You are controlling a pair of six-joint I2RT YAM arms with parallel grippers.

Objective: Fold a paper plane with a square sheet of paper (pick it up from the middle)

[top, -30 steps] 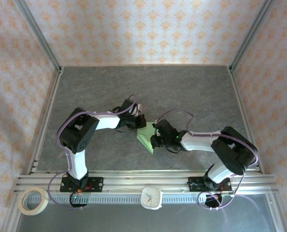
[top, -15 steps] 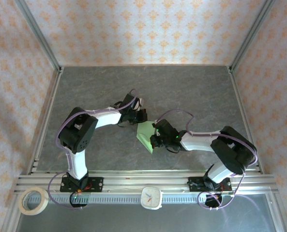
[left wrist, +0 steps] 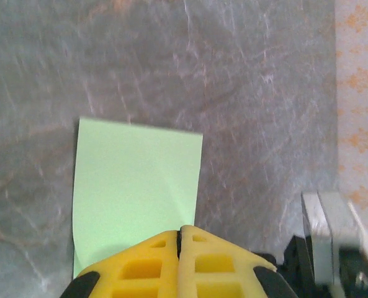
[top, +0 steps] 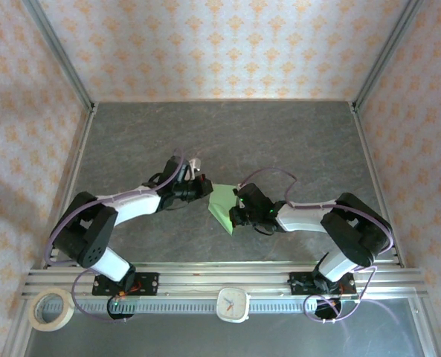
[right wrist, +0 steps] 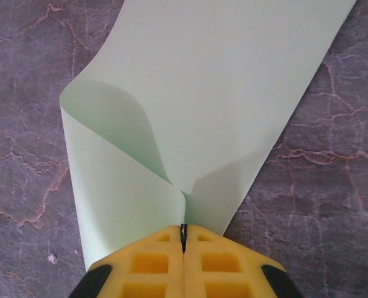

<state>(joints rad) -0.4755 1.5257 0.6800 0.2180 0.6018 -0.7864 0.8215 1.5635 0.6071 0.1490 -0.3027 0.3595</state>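
Mid-fold: right end effector (right wrist: 184, 239) clamps the thin pale green paper sheet (right wrist: 221, 93), left end effector (left wrist: 179, 236) (fingers together) at its edge; creasing flat seems next.

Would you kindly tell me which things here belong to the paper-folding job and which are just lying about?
In the job: pale green sheet of paper, left gripper, right gripper pinching it.
Lying about: beige roll of tape, white square clock, at the near edge.

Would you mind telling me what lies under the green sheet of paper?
The grey marbled table shows beside the square sheet of paper; whatever is directly beneath is covered. The right gripper pinches one curled edge.
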